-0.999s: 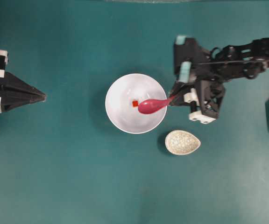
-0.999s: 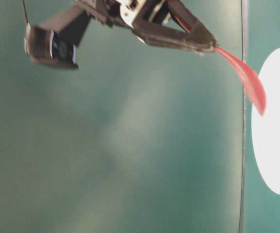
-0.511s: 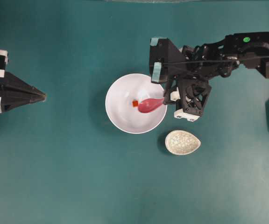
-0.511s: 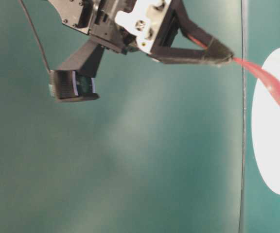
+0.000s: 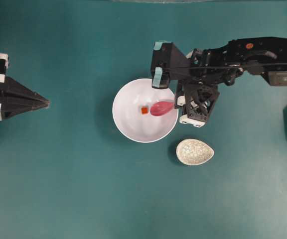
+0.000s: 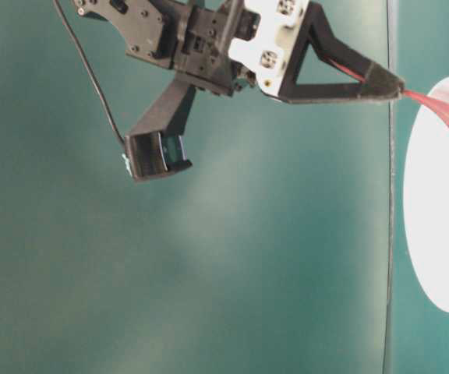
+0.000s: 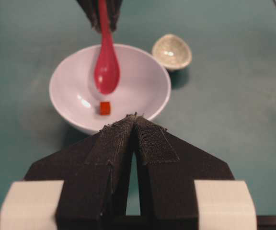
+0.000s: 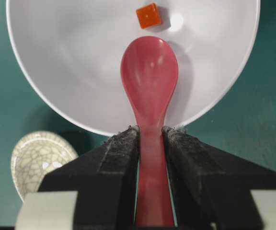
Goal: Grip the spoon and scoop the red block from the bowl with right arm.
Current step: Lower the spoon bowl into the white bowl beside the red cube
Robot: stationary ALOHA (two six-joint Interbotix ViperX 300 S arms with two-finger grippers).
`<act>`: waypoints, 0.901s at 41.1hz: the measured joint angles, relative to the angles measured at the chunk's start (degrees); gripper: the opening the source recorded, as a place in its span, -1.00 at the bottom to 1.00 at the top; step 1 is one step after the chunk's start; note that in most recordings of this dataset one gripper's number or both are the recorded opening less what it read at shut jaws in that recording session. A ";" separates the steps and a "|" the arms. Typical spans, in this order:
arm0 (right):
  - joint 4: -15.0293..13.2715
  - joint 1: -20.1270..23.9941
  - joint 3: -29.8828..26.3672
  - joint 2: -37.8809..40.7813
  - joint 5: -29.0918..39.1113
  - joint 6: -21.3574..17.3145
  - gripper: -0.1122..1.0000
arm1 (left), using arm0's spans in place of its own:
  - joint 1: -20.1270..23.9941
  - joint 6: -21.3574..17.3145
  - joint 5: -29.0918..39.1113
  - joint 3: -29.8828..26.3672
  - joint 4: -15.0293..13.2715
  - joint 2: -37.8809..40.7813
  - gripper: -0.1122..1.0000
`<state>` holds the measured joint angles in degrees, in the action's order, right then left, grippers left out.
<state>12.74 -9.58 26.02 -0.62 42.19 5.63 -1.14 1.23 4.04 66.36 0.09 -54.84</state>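
Observation:
The white bowl point(image 5: 128, 132) sits mid-table with the red block point(image 5: 144, 110) inside it. My right gripper point(image 5: 176, 102) is shut on the handle of the pink spoon point(image 5: 161, 108) at the bowl's right rim. The scoop is inside the bowl, just right of the block. In the right wrist view the fingers point(image 8: 123, 143) clamp the spoon point(image 8: 149, 72), and the block point(image 8: 148, 16) lies just beyond the scoop's tip. My left gripper point(image 5: 46, 103) is shut and empty at the far left, pointing at the bowl point(image 7: 147, 96).
A speckled beige egg-shaped dish point(image 5: 195, 152) stands on the teal table just below and right of the bowl, close to the right arm's wrist. The table-level view shows the spoon point(image 6: 443, 109) reaching over the bowl's rim point(image 6: 439, 234).
The right arm has moved left, closer over the bowl's rim, and tipped steeper. The spoon's scoop has gone lower into the bowl beside the block. The left arm has not moved.

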 measured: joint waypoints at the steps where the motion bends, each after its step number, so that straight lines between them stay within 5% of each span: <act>1: 0.00 -0.09 -0.09 0.18 0.00 0.00 -0.35 | -0.09 0.00 0.00 0.09 0.00 0.00 -0.79; 37: 0.00 1.67 -3.08 5.19 -4.39 0.09 -0.35 | -0.09 0.00 0.00 0.09 0.00 0.00 -0.79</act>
<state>12.74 -7.91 22.94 4.57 37.79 5.71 -1.23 1.23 4.04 66.45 0.09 -54.84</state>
